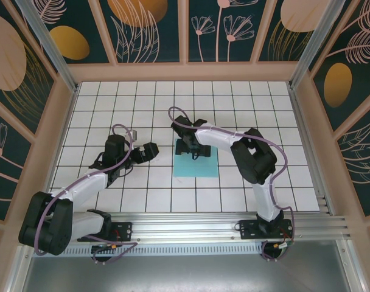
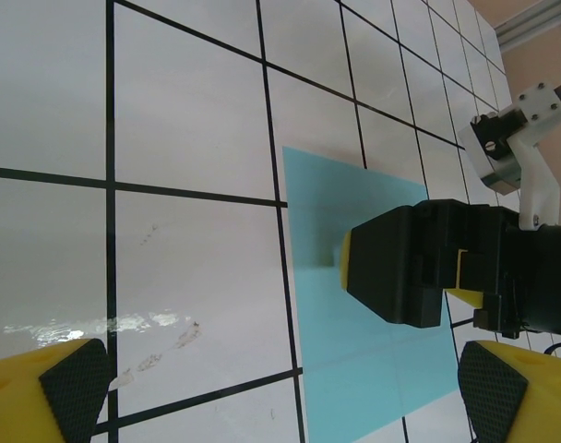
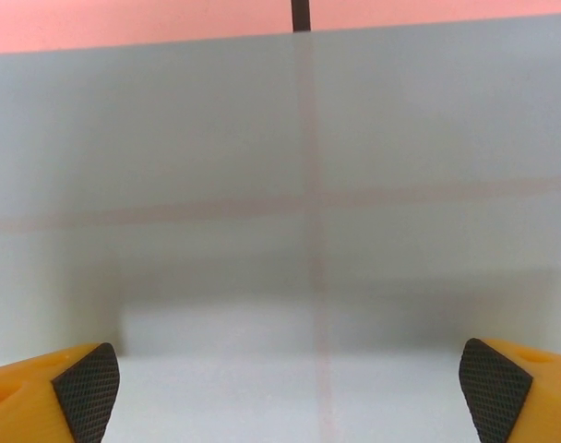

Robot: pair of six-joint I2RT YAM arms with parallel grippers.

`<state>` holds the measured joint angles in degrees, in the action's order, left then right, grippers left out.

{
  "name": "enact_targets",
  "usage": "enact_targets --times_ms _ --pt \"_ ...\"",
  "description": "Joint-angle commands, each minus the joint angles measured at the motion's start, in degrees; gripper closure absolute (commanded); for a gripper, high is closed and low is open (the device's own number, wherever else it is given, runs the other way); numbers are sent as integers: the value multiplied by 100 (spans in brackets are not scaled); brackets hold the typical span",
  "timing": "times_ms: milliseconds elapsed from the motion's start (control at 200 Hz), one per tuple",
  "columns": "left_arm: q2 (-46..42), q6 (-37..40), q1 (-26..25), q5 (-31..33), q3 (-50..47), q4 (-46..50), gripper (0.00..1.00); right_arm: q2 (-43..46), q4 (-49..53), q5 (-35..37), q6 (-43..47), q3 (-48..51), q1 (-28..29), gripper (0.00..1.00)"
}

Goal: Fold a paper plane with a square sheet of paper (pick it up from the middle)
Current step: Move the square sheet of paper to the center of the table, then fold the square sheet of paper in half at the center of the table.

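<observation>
The square sheet of paper (image 1: 196,164) is light turquoise and lies flat and unfolded on the white tiled table, right of centre. My right gripper (image 1: 194,151) hangs over the sheet's far half, pointing down, jaws open. In the right wrist view the paper (image 3: 299,185) lies close under the open right gripper (image 3: 290,406), with nothing between the fingertips (image 3: 85,388). My left gripper (image 1: 147,152) is open, about one tile left of the sheet. In the left wrist view the open left gripper (image 2: 280,406) faces the sheet (image 2: 354,314) and the right gripper's black body (image 2: 419,268) above it.
The table (image 1: 112,103) is white tile with black grid lines, which show faintly through the paper. Pink frame posts and patterned panels wall it on three sides. An aluminium rail (image 1: 191,228) carrying both arm bases runs along the near edge.
</observation>
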<state>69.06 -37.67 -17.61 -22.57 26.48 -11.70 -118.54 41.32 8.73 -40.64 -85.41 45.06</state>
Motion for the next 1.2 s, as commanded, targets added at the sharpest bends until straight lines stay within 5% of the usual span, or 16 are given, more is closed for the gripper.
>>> enact_targets --times_ms 0,390,831,1061,1161,1196 --pt "10 91 -26 -151 103 22 2 215 138 -145 -82 235 28 2" --pt "25 56 -28 -143 72 15 1 -283 -437 -555 -131 980 118 8" --pt "-6 58 -30 -77 118 105 2 -86 13 -60 -32 419 168 20" --pt "-15 58 -28 -30 186 185 1 342 22 -60 91 182 143 49" --pt "-58 58 -24 -2 239 254 1 606 -103 -170 114 173 135 53" --pt "-83 58 -27 16 244 271 1 715 -205 -278 174 176 134 63"
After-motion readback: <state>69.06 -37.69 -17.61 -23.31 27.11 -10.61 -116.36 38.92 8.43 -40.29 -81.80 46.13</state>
